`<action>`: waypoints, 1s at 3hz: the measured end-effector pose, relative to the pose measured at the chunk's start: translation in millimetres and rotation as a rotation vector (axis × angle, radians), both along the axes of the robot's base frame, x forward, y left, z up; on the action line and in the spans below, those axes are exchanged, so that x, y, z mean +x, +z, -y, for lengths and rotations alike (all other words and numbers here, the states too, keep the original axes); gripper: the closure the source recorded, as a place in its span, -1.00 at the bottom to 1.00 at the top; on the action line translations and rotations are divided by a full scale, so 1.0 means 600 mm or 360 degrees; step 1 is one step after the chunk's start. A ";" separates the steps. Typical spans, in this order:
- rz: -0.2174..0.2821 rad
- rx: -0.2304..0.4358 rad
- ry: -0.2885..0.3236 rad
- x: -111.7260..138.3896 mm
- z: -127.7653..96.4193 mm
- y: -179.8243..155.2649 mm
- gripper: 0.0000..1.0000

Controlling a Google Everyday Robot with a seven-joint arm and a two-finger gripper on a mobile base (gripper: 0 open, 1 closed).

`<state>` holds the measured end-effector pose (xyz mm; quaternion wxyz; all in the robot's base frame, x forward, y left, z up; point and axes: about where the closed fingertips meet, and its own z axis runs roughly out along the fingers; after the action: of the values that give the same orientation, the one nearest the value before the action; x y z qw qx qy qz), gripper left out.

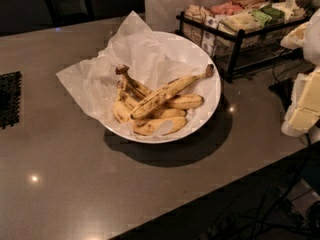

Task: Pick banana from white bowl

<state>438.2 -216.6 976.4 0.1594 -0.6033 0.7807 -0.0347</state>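
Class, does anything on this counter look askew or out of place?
The crinkled white paper sheet lining the large glossy white bowl sits askew, spilling over its left rim onto the counter. The long speckled yellow banana lies crosswise atop the bunch. The gripper is at the right edge.

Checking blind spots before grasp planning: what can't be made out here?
Camera view only:
- Pale pincer, at the right edge beside the counter: cut off by the frame.
- Long speckled yellow banana: lower end overlaps the shorter curved bananas, so contact there is unclear.
- Large glossy white bowl: left rim hidden under crinkled white paper sheet.
- Black wire rack: packet labels unreadable.
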 end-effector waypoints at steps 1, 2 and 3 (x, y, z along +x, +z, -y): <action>0.0000 0.0000 0.0000 0.000 0.000 0.000 -1.00; 0.0005 -0.0008 0.0085 0.011 -0.025 0.003 -1.00; 0.0004 -0.0028 0.0252 0.034 -0.078 0.006 -1.00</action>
<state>458.6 -170.0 979.8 0.1574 -0.6644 0.7300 -0.0297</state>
